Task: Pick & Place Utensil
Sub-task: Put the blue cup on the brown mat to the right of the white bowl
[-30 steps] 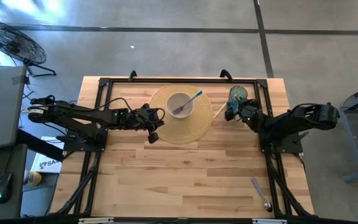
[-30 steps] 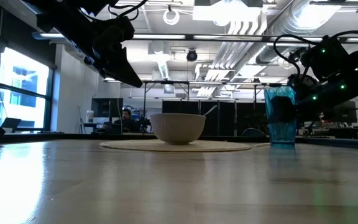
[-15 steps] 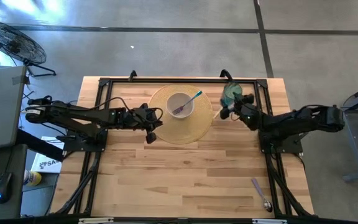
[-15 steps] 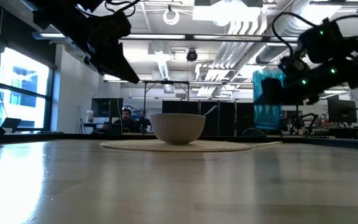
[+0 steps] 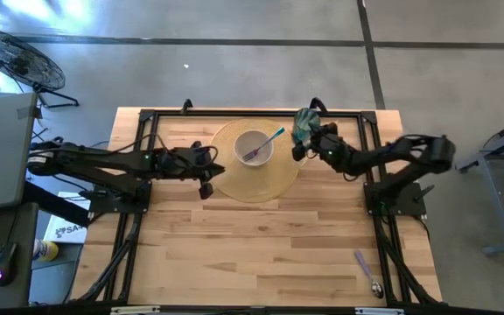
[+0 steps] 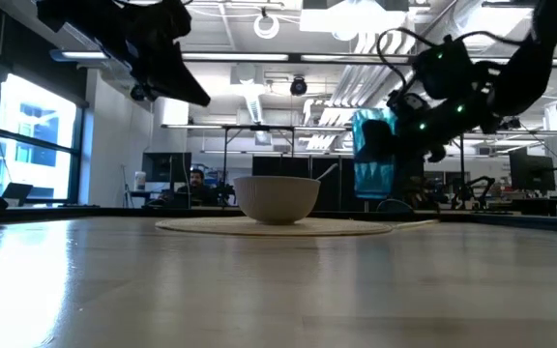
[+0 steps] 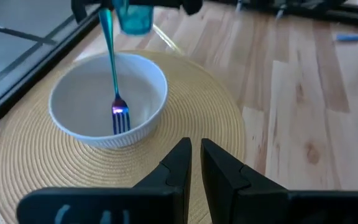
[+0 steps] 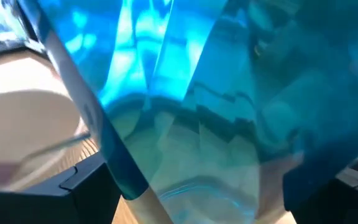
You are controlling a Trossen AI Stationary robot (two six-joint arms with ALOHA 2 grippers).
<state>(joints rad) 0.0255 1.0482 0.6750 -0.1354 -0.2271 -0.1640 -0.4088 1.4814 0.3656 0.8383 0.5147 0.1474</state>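
A white bowl (image 5: pixel 254 146) stands on a round woven placemat (image 5: pixel 256 179) at the table's far middle. A teal fork (image 5: pixel 267 143) leans in it, tines down in the bowl (image 7: pixel 107 93) and handle over the rim. My right gripper (image 5: pixel 311 142) is shut on a clear blue cup (image 5: pixel 303 126), which hangs in the air just right of the bowl (image 6: pixel 277 198). My left gripper (image 7: pixel 195 149) hovers shut above the placemat's left edge, pointing at the bowl. A purple-handled spoon (image 5: pixel 367 273) lies at the table's near right. My right gripper clasps the blue cup's whole body (image 8: pixel 185 155) between its two fingers (image 8: pixel 82 186), one on each side. The fingers come about level from the table's right. The cup (image 6: pixel 373 155) is lifted clear of the table, roughly upright with a slight tilt.
A pale wooden stick (image 7: pixel 166 40) lies beside the placemat's right edge, under the cup. Black frame rails (image 5: pixel 147 118) run along the table's far edge and both sides. Bare wood (image 5: pixel 261 245) fills the near half.
My right gripper has lifted the blue cup off the table at the far right and carried it left toward the bowl, rising as it went. My left gripper has risen and drawn back a little toward the table's left edge, staying shut.
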